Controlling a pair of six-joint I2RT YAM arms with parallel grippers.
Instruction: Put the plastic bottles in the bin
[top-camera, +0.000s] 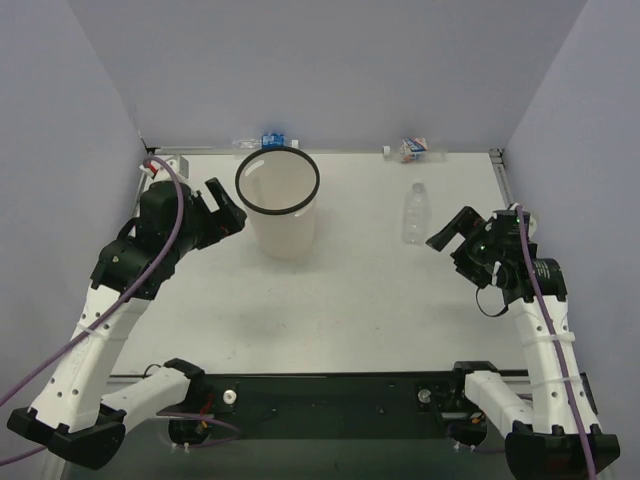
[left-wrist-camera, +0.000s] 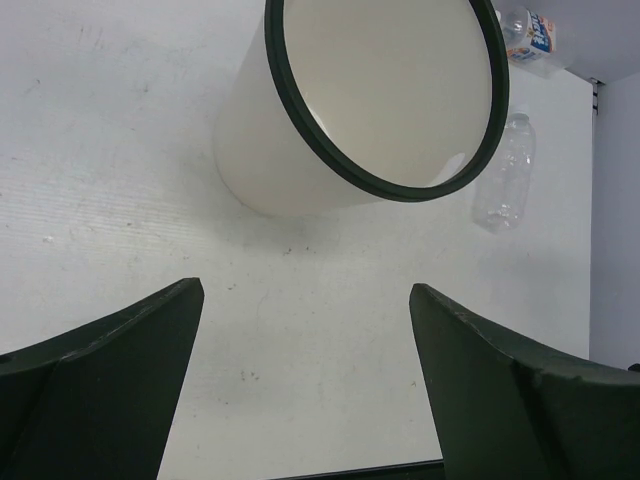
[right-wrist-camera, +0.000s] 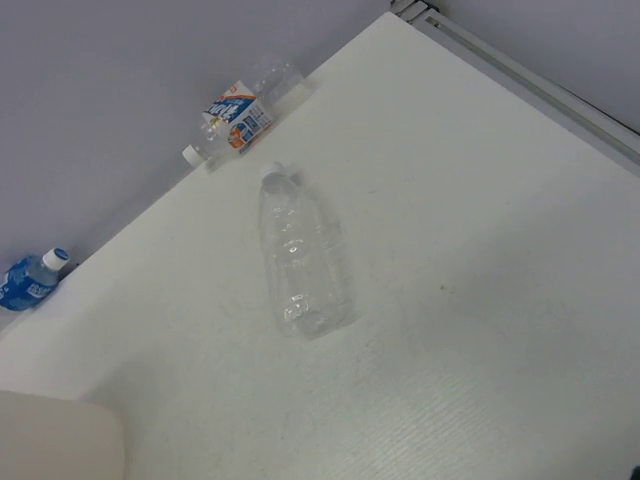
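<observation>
Since none of the three bottles is in the bin (top-camera: 285, 235) yet, basically the whole job is still ahead. The plain clear bottle (top-camera: 415, 213) lies on its side out on the surface (top-camera: 360, 300), just ahead of the right end effector (top-camera: 448, 232). The blue-label bottle (top-camera: 268, 139) and the red-white-label bottle (top-camera: 412, 148) both lie right up against the back wall, the blue one behind the bin.

The left end effector (left-wrist-camera: 305, 288) has its fingers spread wide with nothing between them, and it's parked just beside the bin. The right one is open and empty too: its own camera shows no fingers, but the overhead view does.

My worries: the plain bottle is round, light and slick, so an off-centre pinch could roll it away or squirt it out. The two at the wall leave hardly any room for a finger behind them. And the bin looks light, so a careless left-arm swing could shove or tip it.
</observation>
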